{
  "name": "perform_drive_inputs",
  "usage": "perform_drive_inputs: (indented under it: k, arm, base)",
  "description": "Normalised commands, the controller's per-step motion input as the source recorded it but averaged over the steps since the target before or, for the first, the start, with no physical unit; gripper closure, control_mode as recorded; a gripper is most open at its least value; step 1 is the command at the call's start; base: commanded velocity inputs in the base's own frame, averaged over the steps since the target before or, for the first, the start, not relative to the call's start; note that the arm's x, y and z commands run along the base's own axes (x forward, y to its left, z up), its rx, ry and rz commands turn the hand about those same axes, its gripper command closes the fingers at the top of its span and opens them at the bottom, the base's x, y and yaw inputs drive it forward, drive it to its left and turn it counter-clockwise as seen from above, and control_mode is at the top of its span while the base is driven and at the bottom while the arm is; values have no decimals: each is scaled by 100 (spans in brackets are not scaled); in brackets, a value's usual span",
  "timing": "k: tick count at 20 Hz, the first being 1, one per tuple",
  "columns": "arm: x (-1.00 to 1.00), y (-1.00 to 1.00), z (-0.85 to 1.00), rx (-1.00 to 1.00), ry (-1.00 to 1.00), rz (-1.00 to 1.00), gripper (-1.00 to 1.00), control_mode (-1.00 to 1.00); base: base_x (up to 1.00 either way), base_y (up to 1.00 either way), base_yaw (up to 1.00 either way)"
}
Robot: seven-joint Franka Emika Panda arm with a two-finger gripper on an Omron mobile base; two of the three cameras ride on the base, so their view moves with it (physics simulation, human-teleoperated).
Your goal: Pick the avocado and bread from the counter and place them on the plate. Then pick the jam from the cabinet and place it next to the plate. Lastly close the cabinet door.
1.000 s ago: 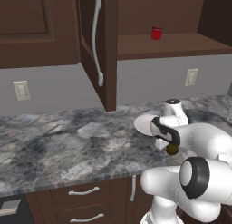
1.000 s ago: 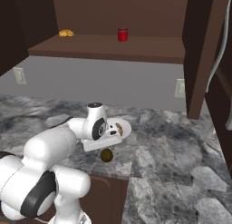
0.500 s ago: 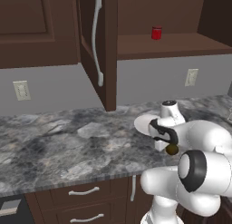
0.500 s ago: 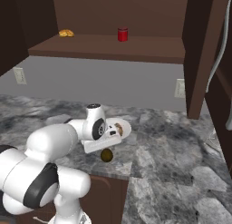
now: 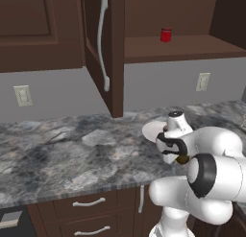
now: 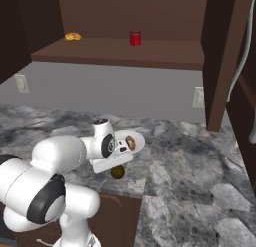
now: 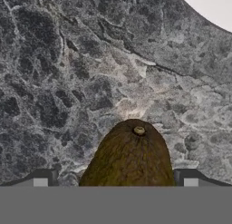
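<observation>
well, the avocado [image 7: 131, 157] lies on the counter [image 7: 54, 82] near its front edge, just beside the white plate [image 6: 137, 139], and the gripper [image 7: 115, 178] is down over it with its jaws spread wide, one dark fingertip showing on each side of the fruit. nothing is pinched yet as far as i can see. to my eye the step in hand is the grasp: the fingers look unevenly placed around the wide belly, the right one closer to it, so i'd settle squarely, close gently on the broad middle rather than the stem end, then lift straight before swinging to the plate, since a rounded fruit could roll or squirt out of an off-centre pinch. counting: one avocado, one plate with one piece of bread [image 6: 131, 142] already on it, one red jam jar [image 6: 135, 38] on the cabinet shelf [image 6: 120, 51], one small yellowish item [image 6: 73, 36] further along that shelf, one open cabinet door [image 5: 103, 49].
</observation>
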Motion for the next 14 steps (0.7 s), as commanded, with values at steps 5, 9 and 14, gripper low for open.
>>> perform_drive_inputs:
  k: [5, 9, 14]
  arm:
    - [3, 0, -19, -5, 1, 2, 100, -100]
    - [0, 0, -10, -4, 0, 0, 100, -100]
    - [-4, -2, 29, 4, 0, 0, 100, -100]
  base:
    - [0, 0, 0]
    - [0, 0, 0]
    - [0, 0, 0]
